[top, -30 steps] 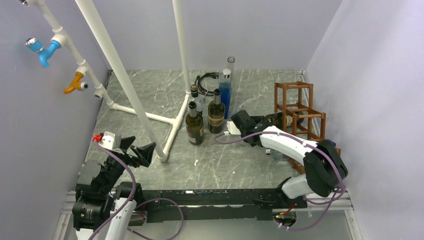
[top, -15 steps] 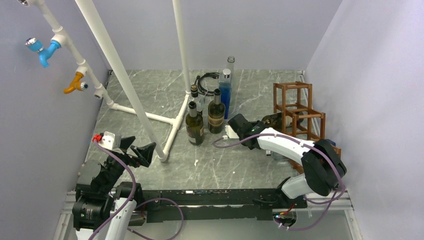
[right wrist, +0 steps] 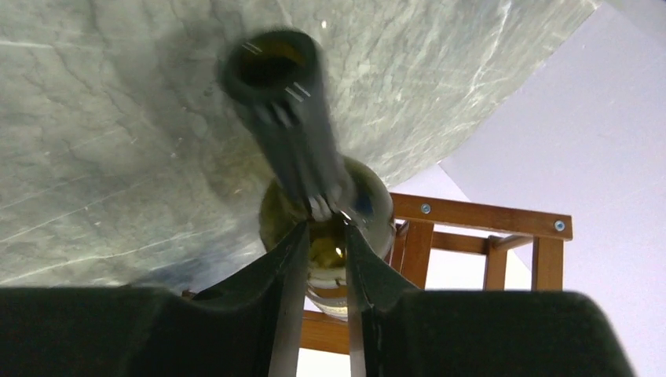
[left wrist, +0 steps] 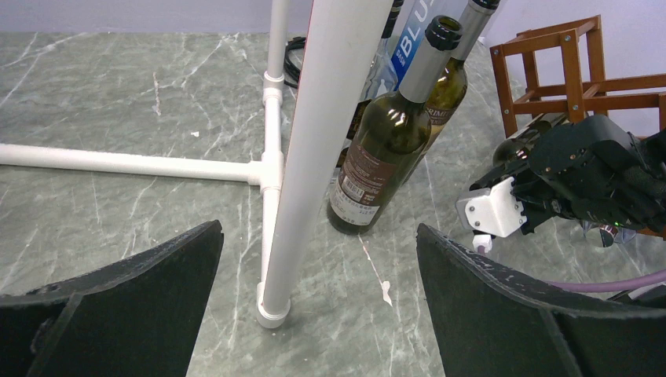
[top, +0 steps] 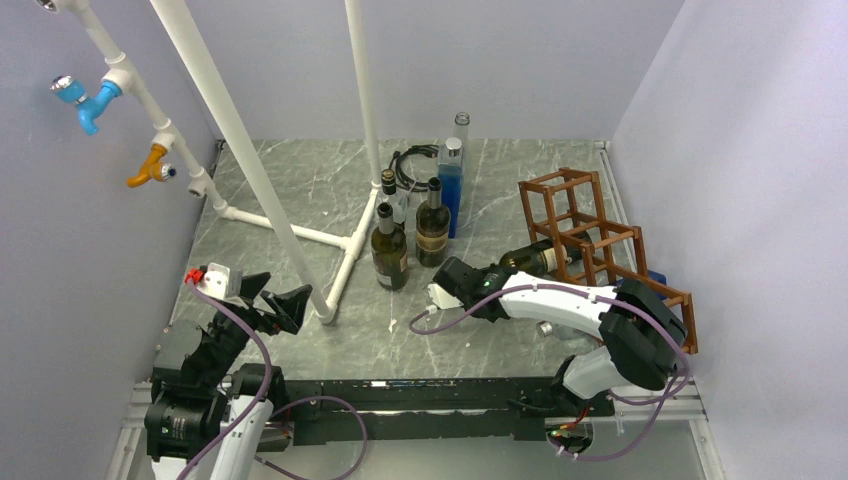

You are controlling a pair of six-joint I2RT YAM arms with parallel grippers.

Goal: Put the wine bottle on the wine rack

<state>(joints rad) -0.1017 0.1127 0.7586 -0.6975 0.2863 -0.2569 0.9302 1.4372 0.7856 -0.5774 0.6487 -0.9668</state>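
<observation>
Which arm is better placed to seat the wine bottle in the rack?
Right. The right gripper is next to the wine bottle's neck at the wine rack; the left gripper sits open, far away.

Glossy dk-green glass wine bottle [top: 528,257]; matt wood wine rack [right wrist: 479,217]; smooth marble-look table [top: 300,190].

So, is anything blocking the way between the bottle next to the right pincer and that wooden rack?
Nothing visible does. The right pincer is nearly closed next to the neck of the wine bottle, which lies on its side with its base end seemingly inside a lower cell of the wine rack.
</observation>
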